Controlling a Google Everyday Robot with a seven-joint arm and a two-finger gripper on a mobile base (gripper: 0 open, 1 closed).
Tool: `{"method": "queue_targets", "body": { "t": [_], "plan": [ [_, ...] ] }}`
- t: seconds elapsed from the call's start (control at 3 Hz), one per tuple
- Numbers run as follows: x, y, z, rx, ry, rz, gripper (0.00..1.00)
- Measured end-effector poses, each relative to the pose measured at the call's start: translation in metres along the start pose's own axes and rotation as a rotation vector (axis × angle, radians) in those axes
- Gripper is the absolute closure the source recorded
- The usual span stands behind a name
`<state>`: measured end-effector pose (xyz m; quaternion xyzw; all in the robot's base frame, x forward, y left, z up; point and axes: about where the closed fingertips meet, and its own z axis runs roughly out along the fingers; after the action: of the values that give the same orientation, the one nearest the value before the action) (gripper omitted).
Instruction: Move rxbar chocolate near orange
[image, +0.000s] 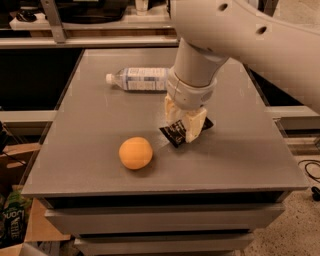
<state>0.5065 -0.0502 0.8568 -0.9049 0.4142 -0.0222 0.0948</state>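
Note:
The orange (135, 152) sits on the grey table (95, 125) near its front, left of centre. The rxbar chocolate (177, 133), a flat black bar, is held in my gripper (183, 125) just right of the orange, low over the table. My gripper hangs from the large white arm that comes in from the upper right, and its pale fingers (195, 128) are shut on the bar. The bar's right end is partly hidden behind the fingers.
A clear plastic water bottle (137, 79) lies on its side at the back of the table, behind the gripper. The table's front edge (165, 187) is close below the orange. Boxes and clutter stand on the floor at left.

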Motion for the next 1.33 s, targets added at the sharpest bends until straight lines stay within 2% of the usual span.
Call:
{"method": "queue_targets", "body": {
  "t": [0.33,0.67,1.33],
  "plan": [
    [-0.016,0.009,0.012,-0.059,-0.017,-0.078,0.84],
    [-0.026,0.016,0.020,-0.101,-0.032,-0.121,0.62],
    [-0.031,0.021,0.024,-0.125,-0.046,-0.142,0.15]
  ]
}}
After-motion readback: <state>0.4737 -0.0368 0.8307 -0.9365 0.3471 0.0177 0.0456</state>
